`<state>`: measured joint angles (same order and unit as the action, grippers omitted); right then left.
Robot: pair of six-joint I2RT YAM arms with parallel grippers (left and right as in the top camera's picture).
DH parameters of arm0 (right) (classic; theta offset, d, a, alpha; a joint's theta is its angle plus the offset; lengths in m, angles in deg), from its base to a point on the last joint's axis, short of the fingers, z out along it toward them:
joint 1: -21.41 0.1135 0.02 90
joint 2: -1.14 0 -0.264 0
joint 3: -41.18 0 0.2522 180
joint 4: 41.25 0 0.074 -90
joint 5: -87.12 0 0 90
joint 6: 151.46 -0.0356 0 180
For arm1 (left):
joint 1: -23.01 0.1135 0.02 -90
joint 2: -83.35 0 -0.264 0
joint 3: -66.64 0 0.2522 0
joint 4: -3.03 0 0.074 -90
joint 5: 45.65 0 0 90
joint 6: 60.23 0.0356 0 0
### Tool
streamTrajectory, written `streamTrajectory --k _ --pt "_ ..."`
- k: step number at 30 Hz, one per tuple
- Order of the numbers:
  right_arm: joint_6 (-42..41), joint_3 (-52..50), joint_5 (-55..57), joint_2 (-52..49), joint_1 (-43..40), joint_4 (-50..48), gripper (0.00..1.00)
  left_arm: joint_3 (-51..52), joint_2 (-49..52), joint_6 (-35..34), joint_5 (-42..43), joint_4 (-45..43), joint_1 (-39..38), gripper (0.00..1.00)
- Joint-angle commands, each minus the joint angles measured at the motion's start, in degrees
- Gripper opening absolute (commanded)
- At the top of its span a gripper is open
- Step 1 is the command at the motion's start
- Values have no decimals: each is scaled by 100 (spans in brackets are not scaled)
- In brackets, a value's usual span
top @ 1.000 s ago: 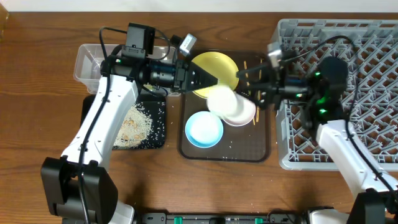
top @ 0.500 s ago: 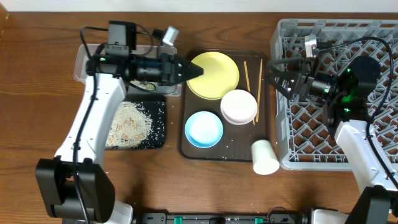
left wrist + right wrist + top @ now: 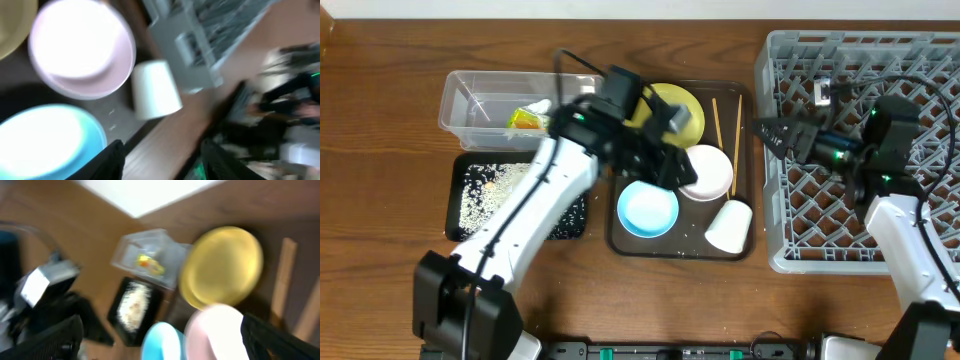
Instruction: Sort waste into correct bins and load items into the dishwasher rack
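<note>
Behind the left gripper, off to its left, the clear tub holds the wrapper and the black tray holds the rice. This gripper hangs over the brown tray with its fingers apart and nothing between them. The blue bowl is by its left finger and the white bowl is ahead on the left.

The cup lies on its side just past the fingertips. Its long axis runs roughly away from the gripper, so the fingers would likely close across it.

The plate and chopsticks lie further back on the tray. The right gripper is spread wide and empty over the near edge of the rack, pointing at the tray. The cup is off to its side, so the left arm looks better lined up for it.
</note>
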<state>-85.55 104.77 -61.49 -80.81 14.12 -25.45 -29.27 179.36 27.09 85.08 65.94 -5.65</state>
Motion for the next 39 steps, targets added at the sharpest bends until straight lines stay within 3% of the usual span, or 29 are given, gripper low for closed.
streamTrajectory --k 1,4,8,13,20,24,27,31,35,39 --pt "682 153 1119 555 -81 385 99 20 22 284 -1602 210 -409 53" --pt "876 317 1843 1073 -184 1056 99 63 24 -11 -1993 166 -758 54" --pt "962 439 2640 1722 -402 1698 99 275 24 -1274 -2632 -90 -1058 55" --pt "977 439 2968 2201 -721 2055 99 706 24 -1517 -2695 -485 -1239 57" --pt "1102 439 2966 2269 -844 2505 99 999 24 -2730 -2267 -944 -1320 63" --pt "1156 439 2966 2269 -844 2662 99 1001 24 -3018 -1799 -942 -1335 63" --pt "1252 439 2966 2269 -844 2771 99 1003 24 -2494 -1781 -964 -1493 62" --pt "1353 439 2964 2269 -839 2907 99 1003 79 -704 -2155 -938 -1976 63" --pt "1353 439 2966 2269 -839 2970 99 1003 87 645 -2649 -817 -2487 66" --pt "1351 439 2964 2269 -839 3012 99 1005 98 1609 -3759 -632 -3110 66"
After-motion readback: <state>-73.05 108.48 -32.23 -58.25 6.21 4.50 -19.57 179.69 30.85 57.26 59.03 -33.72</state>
